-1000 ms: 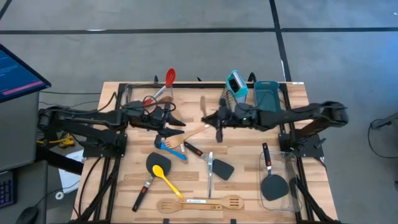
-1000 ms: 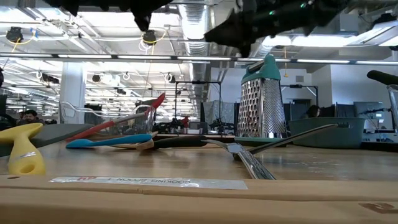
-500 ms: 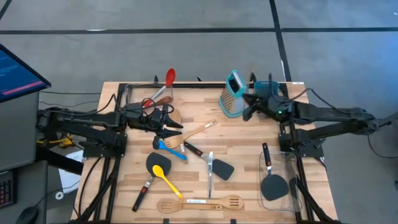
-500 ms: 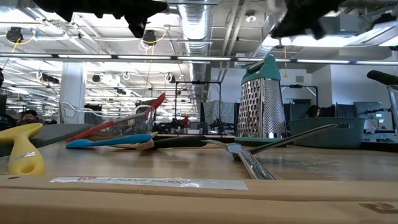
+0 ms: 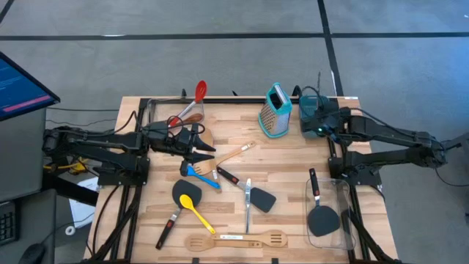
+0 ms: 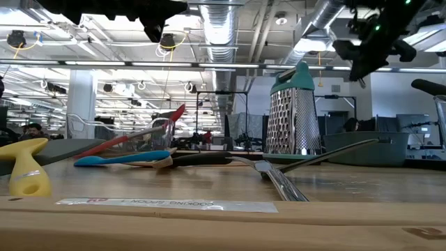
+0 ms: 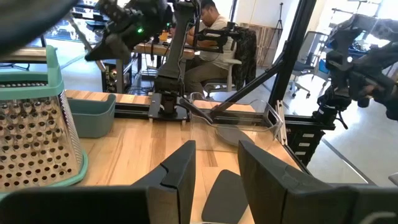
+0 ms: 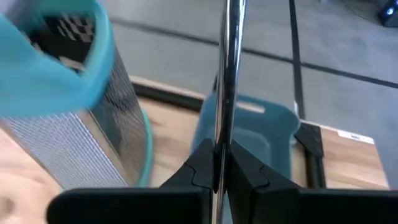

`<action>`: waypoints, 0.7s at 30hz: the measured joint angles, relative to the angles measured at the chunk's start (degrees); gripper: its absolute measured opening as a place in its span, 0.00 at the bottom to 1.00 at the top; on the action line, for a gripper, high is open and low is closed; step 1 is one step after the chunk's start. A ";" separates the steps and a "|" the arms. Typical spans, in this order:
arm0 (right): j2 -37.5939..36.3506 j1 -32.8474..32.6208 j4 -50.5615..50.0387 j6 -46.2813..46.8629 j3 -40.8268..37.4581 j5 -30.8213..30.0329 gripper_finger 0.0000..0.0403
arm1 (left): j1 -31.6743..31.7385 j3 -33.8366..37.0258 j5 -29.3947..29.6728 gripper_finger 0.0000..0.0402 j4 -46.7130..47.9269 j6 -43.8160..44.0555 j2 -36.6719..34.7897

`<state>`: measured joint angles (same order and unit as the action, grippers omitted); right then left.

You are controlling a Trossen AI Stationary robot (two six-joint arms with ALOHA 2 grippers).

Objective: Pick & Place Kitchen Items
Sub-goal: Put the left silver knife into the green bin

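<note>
the right gripper hangs over the teal bin at the table's one o'clock corner, clenched on a thin metal utensil whose shiny handle stands up between its fingers; which kind of cutlery it is cannot be told. the box grater stands upright just beside the bin, at its nine o'clock side.

the left gripper hovers over the table's nine o'clock half with its fingers parted and nothing between them. right under its tip, at about five o'clock from it, lies the blue spoon, beside a wooden fork whose handle points toward two o'clock.

a red spoon leans in a clear container at the eleven o'clock corner. toward six o'clock lie a yellow spoon, a black spatula, a metal piece and a wooden slotted spatula along the near edge. another black spatula rests in a clear container at four o'clock.
</note>
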<state>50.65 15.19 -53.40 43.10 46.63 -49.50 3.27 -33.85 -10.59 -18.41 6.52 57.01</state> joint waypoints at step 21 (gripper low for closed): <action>14.67 21.95 -1.45 -15.38 -0.02 17.14 0.03 | 0.00 0.00 0.00 0.26 0.02 0.00 0.02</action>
<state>65.32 37.14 -54.85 27.72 46.61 -32.36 3.27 -33.85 -10.59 -18.39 6.52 57.04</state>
